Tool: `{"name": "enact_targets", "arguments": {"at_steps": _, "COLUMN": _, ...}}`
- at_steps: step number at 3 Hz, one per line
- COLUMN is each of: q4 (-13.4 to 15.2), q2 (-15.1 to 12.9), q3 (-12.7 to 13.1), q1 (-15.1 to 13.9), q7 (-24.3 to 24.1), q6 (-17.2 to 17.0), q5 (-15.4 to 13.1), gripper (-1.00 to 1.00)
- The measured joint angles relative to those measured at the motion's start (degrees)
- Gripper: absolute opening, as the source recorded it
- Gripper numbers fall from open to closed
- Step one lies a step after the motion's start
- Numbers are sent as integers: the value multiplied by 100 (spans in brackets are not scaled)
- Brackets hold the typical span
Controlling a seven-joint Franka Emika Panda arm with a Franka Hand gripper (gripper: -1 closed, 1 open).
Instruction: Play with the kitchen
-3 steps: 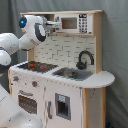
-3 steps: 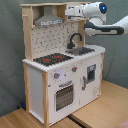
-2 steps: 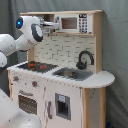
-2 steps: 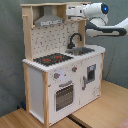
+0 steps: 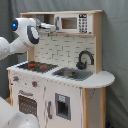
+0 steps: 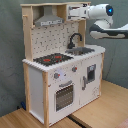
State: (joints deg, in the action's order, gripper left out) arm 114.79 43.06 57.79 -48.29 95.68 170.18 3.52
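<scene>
Not much has moved over the last second, honestly: the white Franka arm sits a touch farther from the top shelf than it did a moment back, and nothing on the toy itself has shifted. So as far as playing goes, my read is it's only backing away from something up top, probably the small white microwave (image 5: 76, 23), with no real contact yet. The tall child's toy kitchen of pale wood and white panels (image 6: 61, 80) stands on a wooden tabletop (image 6: 95, 112) in front of a grey curtain, with its black hob (image 5: 36, 65), black curved faucet (image 5: 85, 58) and oven door (image 6: 63, 96) all untouched and shut. Pose-wise, the arm comes in from the first exterior view's left, its elbow bent low and its round wrist joint level with the upper shelf, reaching roughly horizontal so the tool (image 5: 50, 26) ends just beside the microwave, under the top board. In the second exterior view it enters from the right instead. Whether the tool is apart or together, I can't tell.
</scene>
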Motion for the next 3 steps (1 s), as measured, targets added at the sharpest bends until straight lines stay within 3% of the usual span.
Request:
{"name": "enact_targets", "arguments": {"at_steps": 2, "q4": 794, "q2": 556, "q3": -523, "q1": 622, "q7": -574, "q6": -1, "q5": 3, "gripper": 100}}
{"name": "enact_targets", "arguments": {"at_steps": 3, "q4": 1165, "q2": 858, "q3": -664, "q1": 847, "q7": -937, "q6": -7, "q5": 3, "gripper": 100}}
